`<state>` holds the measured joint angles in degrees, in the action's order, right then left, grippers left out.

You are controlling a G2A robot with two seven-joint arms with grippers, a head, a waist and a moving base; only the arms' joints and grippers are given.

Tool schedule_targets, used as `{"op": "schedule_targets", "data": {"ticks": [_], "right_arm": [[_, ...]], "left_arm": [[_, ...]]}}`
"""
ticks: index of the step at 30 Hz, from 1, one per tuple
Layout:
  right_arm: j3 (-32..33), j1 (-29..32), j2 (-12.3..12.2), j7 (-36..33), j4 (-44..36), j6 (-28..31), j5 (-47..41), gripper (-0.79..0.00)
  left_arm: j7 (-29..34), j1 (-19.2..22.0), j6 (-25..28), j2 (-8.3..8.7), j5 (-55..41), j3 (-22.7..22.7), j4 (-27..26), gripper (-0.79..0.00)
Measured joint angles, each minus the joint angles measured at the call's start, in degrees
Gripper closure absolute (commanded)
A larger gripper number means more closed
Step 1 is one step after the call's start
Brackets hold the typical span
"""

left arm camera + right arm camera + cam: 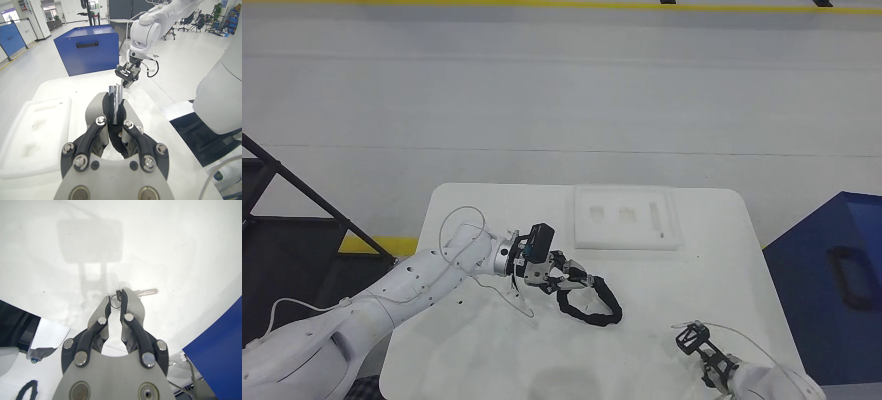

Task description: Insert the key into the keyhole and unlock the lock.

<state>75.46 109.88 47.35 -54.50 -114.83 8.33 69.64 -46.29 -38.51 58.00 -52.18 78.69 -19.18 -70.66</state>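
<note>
— Where's the key?

— Flat on the table (662,310) near my right-hand corner, right under my right claw (115,294). The key (148,292) lies with its long axis crosswise to that claw: the blade sticks out past one finger and the head end sits at the gap.

— Have you got hold of it?

— Just about, as far as I can see. The fingers are all but shut, down at the table surface, closing on the head end.

— And the lock?

— My left claw (113,106) is clamped on the lock (115,96) out over the middle of the table, its black cable hanging in a loop onto the surface. The shiny barrel pokes out beyond the fingers, aimed roughly toward my right arm.

— So what does the next move hang on?

— I reckon the blade has to end up in line with that barrel. The two are well apart, so the right arm, being the one at the key, must pick it up and turn it.
</note>
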Motion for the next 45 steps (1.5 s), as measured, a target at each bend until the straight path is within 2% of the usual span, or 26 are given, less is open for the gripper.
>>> {"op": "schedule_targets", "data": {"ticks": [10, 17, 22, 29, 39, 42, 45], "right_arm": [[4.5, 3.7, -0.4, 1.6, -5.4, 3.1, -3.6, 0.000], [10.4, 4.5, -0.4, 2.8, -9.4, 4.4, -14.7, 0.000], [14.0, 2.4, -0.5, 0.9, -10.8, 4.6, -22.1, 0.000], [13.3, -7.3, -0.3, -5.4, -8.9, 1.9, -29.6, 0.000], [4.2, -26.7, 0.6, -14.6, 0.5, -0.4, -34.2, 0.000], [1.9, -30.8, 0.9, -15.4, 3.2, -0.6, -34.3, 0.000], [1.5, -31.7, 1.0, -15.5, 3.8, -0.7, -34.3, 0.000]], "left_arm": [[0.0, 0.0, 0.0, 0.00, 0.0, 0.0, 0.0, 0.000], [0.0, 0.0, 0.0, 0.00, 0.0, 0.0, 0.0, 0.000], [0.0, 0.0, 0.0, 0.00, 0.0, 0.0, 0.0, 0.000], [0.0, 0.0, 0.0, 0.00, 0.0, 0.0, 0.0, 0.000], [0.0, 0.0, 0.0, 0.00, 0.0, 0.0, 0.0, 0.000], [0.0, 0.0, 0.0, 0.00, 0.0, 0.0, 0.0, 0.000], [0.0, 0.0, 0.0, 0.00, 0.0, 0.0, 0.0, 0.000]]}}
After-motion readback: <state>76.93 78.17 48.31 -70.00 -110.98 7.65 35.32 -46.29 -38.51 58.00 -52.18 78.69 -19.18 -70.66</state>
